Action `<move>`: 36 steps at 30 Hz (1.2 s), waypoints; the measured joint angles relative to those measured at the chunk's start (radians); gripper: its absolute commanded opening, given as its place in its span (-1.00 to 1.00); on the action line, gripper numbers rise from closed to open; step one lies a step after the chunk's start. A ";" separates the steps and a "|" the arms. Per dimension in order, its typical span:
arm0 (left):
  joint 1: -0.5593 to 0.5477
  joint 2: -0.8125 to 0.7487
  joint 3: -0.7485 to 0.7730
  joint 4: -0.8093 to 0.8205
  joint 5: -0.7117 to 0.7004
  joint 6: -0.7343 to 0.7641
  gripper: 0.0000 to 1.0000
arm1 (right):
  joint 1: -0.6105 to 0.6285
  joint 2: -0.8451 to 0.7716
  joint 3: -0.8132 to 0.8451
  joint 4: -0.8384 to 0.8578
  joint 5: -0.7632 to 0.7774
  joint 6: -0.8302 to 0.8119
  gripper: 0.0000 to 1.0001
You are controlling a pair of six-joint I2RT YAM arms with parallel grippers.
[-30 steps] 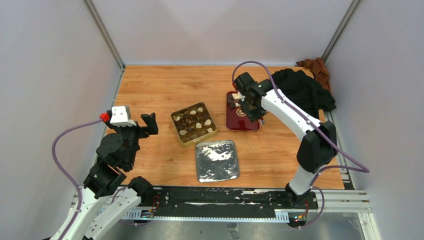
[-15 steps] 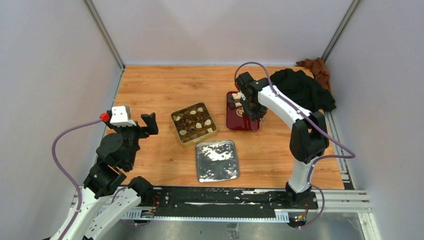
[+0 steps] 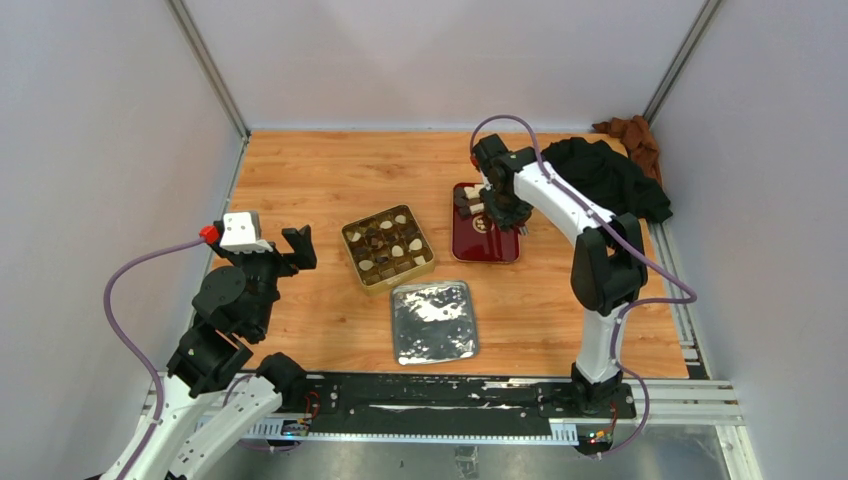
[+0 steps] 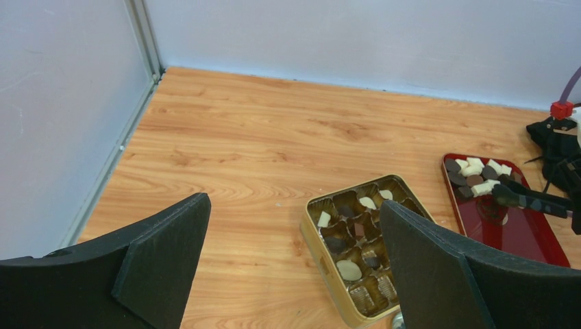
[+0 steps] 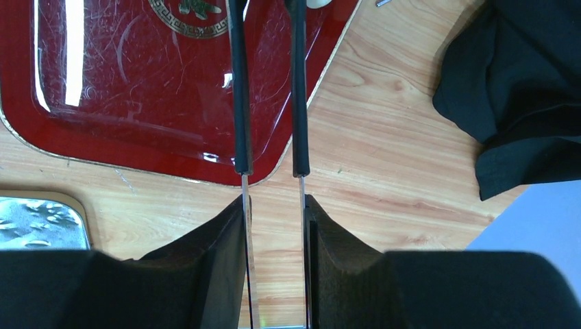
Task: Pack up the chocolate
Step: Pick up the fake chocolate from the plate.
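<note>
the left pincer [image 4: 294, 212] hangs above the near left part of the wooden tabletop [image 3: 320, 180], its jaws spread wide with nothing between them. near the front edge lies a crinkled silver square tray [image 3: 435, 320]. just beyond it stands a square gold tin with a brown grid insert [image 3: 400, 277]; several of its compartments hold cream-white and dark brown chocolate pieces [image 4: 349, 269]. to the right of the tin, close but apart from it, lies a glossy dark red rectangular tray [image 3: 495, 245]. more chocolate chunks [image 4: 476, 179] are heaped at its far left corner. the right pincer [image 5: 274, 205] is above this tray, pinching a pair of long black-sleeved metal tweezers [image 5: 240, 103] whose arms reach toward that heap; whether the tips hold a piece cannot be told. a crumpled black cloth [image 3: 605, 180] lies right of the tray, and a brown cloth [image 3: 630, 138] sits in the far right corner.
</note>
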 measured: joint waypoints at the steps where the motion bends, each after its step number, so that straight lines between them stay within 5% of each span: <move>1: 0.000 0.000 0.000 0.000 0.000 0.000 1.00 | -0.002 0.006 0.006 -0.002 0.000 0.000 -0.25; 20: 0.000 0.000 0.000 0.000 0.000 0.000 1.00 | -0.013 0.037 0.066 0.003 -0.063 -0.013 -0.17; 36: 0.000 0.000 0.000 0.000 0.000 0.000 1.00 | -0.063 0.050 0.048 0.034 -0.072 -0.014 -0.40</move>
